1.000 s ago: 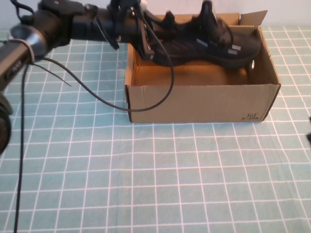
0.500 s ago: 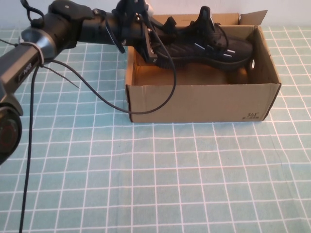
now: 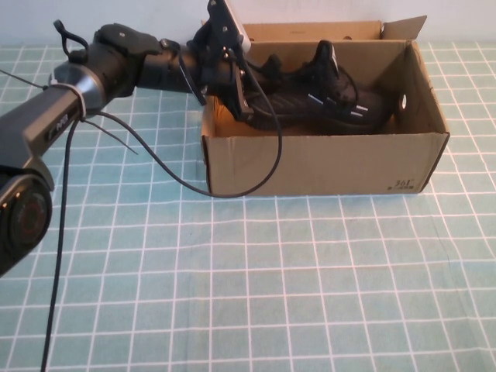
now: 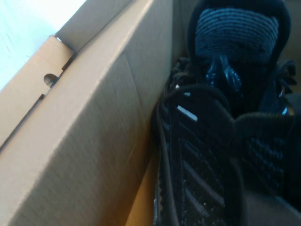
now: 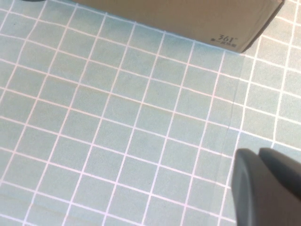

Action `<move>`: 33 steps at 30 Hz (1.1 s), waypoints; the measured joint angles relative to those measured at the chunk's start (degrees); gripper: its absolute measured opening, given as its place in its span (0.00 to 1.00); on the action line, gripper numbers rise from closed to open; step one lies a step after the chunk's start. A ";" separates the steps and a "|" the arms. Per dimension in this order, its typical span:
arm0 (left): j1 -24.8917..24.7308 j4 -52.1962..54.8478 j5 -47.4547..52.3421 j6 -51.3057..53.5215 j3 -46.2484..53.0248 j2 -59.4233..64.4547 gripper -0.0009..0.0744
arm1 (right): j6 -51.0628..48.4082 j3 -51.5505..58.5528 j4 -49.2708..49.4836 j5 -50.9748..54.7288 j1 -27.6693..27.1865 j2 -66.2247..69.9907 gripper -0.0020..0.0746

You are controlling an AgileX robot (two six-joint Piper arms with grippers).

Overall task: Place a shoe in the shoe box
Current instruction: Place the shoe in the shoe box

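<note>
The black knit shoe (image 3: pixel 329 99) with white dash marks lies low inside the brown shoe box (image 3: pixel 310 163), toe toward the end with the round hole. My left gripper (image 3: pixel 246 97) reaches over the box's left end and is shut on the shoe's heel. In the left wrist view the shoe (image 4: pixel 202 155) lies next to the box's inner wall (image 4: pixel 94 155). My right gripper (image 5: pixel 265 188) hangs shut and empty above the cloth, near the box's printed corner (image 5: pixel 225 28); it is out of the high view.
A green cloth with a white grid (image 3: pixel 248 279) covers the table. The left arm's black cable (image 3: pixel 178 174) loops down beside the box's left front corner. The box's flaps stand up at the back (image 3: pixel 403 29).
My left gripper has moved down and carried the shoe from above the box's rim down inside the box. The right gripper has moved right, out of the high view.
</note>
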 joint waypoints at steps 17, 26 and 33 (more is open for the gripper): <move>-0.96 -1.38 -4.52 0.00 0.00 0.34 0.29 | 0.08 0.00 0.11 0.00 0.00 0.00 0.02; -1.97 -4.09 -7.72 -8.89 -0.05 0.11 0.51 | -0.03 0.00 0.89 0.00 0.00 0.00 0.02; -2.20 0.38 -10.38 -33.46 -1.30 -3.55 0.51 | -0.24 1.80 1.23 -0.23 0.00 0.00 0.02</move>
